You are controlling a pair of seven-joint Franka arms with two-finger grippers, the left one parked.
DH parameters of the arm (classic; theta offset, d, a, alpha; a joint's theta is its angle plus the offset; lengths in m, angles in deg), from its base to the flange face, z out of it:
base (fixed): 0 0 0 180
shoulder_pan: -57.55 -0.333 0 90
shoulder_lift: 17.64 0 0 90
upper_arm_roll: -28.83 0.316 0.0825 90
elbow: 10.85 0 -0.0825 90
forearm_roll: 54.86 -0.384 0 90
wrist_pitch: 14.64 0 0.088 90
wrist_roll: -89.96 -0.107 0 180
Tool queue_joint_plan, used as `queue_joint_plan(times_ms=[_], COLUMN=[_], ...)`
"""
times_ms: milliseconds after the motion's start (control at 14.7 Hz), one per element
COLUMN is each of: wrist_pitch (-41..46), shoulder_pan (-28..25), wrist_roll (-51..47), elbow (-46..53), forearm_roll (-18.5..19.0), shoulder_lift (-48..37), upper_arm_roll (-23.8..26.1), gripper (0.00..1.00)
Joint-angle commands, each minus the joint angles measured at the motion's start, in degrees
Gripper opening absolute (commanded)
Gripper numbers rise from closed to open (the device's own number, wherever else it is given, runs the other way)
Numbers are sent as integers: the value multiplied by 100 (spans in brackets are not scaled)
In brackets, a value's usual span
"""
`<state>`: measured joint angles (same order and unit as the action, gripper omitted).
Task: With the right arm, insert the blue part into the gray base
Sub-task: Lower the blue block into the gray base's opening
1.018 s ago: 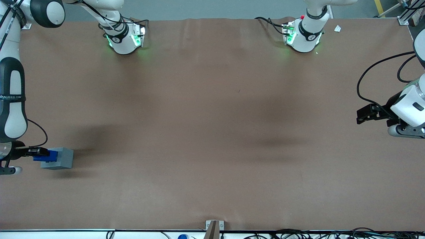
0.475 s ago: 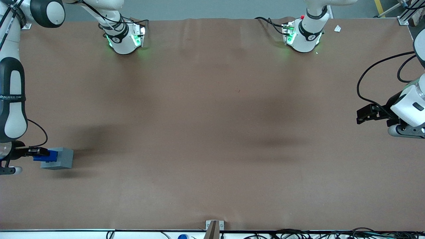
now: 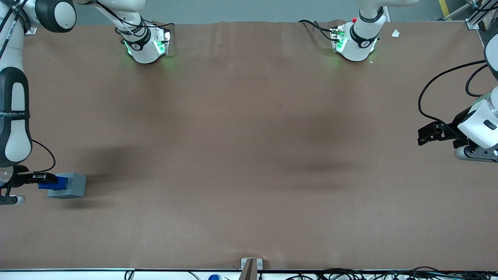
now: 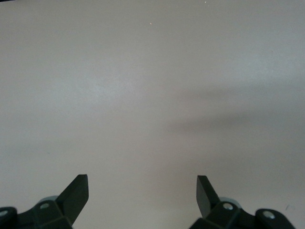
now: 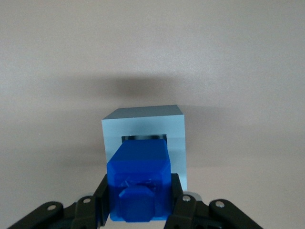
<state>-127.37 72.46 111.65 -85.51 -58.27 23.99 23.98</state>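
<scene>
The gray base [image 3: 72,186] is a light-gray cube on the brown table at the working arm's end, near the table's side edge. The right arm's gripper [image 3: 49,181] is shut on the blue part [image 3: 54,182] and holds it just above the base's top. In the right wrist view the blue part [image 5: 138,177] sits between the black fingers [image 5: 101,195], its lower end over the dark square recess of the gray base [image 5: 143,125]. The gripper [image 5: 138,198] stands directly above the base. How far the part reaches into the recess is hidden.
The brown table [image 3: 249,155] stretches wide toward the parked arm's end. Two white arm bases with green lights [image 3: 146,44] [image 3: 354,42] stand farthest from the front camera. A small bracket [image 3: 251,266] sits at the table's near edge, with cables beside it.
The gripper with the blue part has not moved. The gray base has not moved.
</scene>
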Motion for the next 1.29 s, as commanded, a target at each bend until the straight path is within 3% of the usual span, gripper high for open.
queue_joint_plan(times_ms=[0, 1221], wrist_pitch=[-100, -487], shoulder_pan=[82, 74], wrist_roll=[1, -16], elbow=[-190, -480], forearm_roll=[-46, -54], shoulder_lift=[-138, -129], upper_arm_roll=[63, 63], gripper=[0, 0])
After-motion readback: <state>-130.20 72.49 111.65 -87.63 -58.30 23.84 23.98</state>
